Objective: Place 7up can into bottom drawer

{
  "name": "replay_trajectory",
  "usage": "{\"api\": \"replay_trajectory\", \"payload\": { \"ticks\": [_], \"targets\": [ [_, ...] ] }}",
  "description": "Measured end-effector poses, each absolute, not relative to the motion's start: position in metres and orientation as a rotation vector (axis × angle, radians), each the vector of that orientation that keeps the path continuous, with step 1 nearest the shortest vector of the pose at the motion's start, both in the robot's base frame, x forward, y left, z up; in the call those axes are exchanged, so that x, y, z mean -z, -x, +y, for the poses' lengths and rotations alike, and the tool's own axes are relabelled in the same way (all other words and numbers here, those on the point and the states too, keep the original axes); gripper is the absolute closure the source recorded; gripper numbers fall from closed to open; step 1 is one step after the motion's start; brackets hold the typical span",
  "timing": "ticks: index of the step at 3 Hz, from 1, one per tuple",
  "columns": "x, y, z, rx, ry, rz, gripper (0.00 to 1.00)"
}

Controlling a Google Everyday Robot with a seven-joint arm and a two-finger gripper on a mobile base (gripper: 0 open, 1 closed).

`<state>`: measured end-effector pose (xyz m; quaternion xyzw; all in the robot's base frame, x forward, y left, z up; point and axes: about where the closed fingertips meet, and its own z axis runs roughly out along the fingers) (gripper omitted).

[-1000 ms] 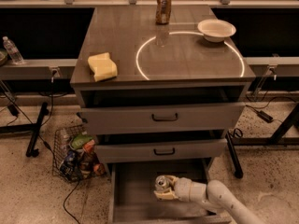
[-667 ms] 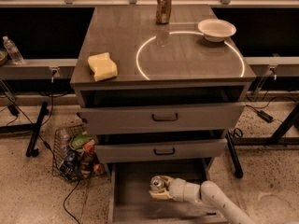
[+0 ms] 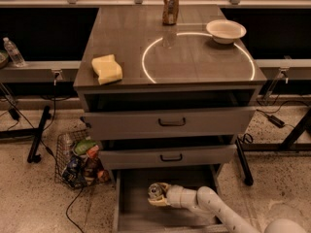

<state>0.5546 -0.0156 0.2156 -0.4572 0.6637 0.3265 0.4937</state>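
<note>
The gripper [image 3: 158, 197] is carrying the 7up can [image 3: 155, 191] further left than a moment ago, fingers starting to open around it, low inside the open bottom drawer [image 3: 132, 211] spreading beneath, while the arm [image 3: 214, 208] is reaching in from its right, nearly level

Speckled floor [image 3: 29, 198], grey cabinet [image 3: 131, 38], wire basket [image 3: 60, 152]

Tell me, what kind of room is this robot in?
Probably a robot test lab, not a home: the grey wood-look drawer cabinet has a glowing white ring on top, and black cables trail over the speckled floor. The gripper holds a silver-topped 7up can inside the open bottom drawer.
</note>
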Motion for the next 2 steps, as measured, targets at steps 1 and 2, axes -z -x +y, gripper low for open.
{"api": "replay_trajectory", "payload": {
  "ticks": [1,2],
  "targets": [
    [-0.198,-0.555,-0.010,-0.790,1.114,1.623,0.62],
    [-0.181,-0.555,-0.005,-0.775,1.138,1.634,0.31]
  ]
}}
